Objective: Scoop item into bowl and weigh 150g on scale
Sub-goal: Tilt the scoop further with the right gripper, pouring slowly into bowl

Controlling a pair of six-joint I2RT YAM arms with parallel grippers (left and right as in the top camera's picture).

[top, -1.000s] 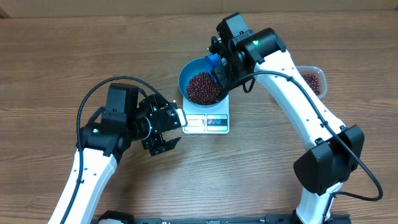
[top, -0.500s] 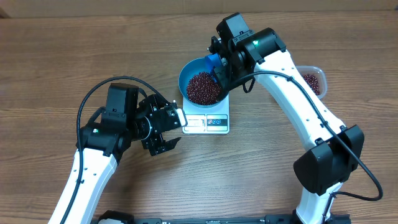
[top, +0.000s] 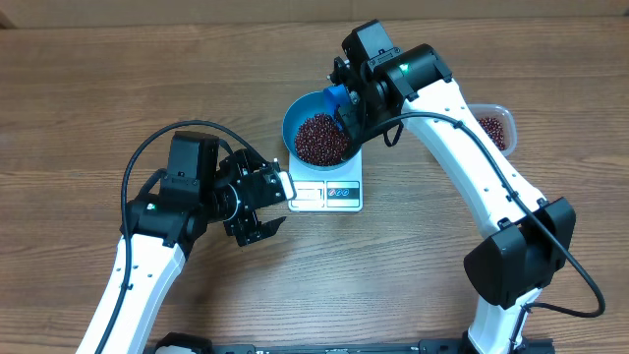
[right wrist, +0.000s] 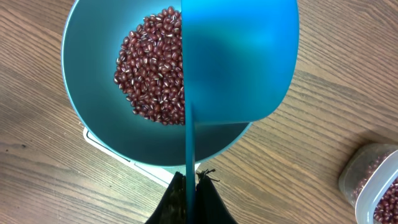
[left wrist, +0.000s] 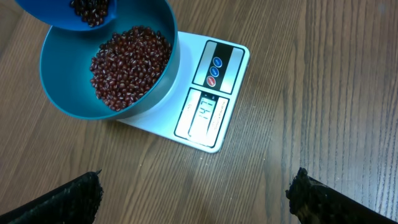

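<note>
Now one blue bowl [top: 291,119] stands on the one white scale [top: 330,195], and a loose pile of many small red-brown beans [top: 319,140] lies inside it. The right fingers [right wrist: 189,188] are closed tight on the thin handle of one blue scoop [top: 337,96], which hangs tilted over the bowl's rim with a few beans in it. The left fingers [top: 267,204] are spread wide and hold nothing, near the scale's display end, above the wooden worktop [top: 88,98]. One clear tub [top: 497,128] with more beans stands well apart, beyond the right arm.
</note>
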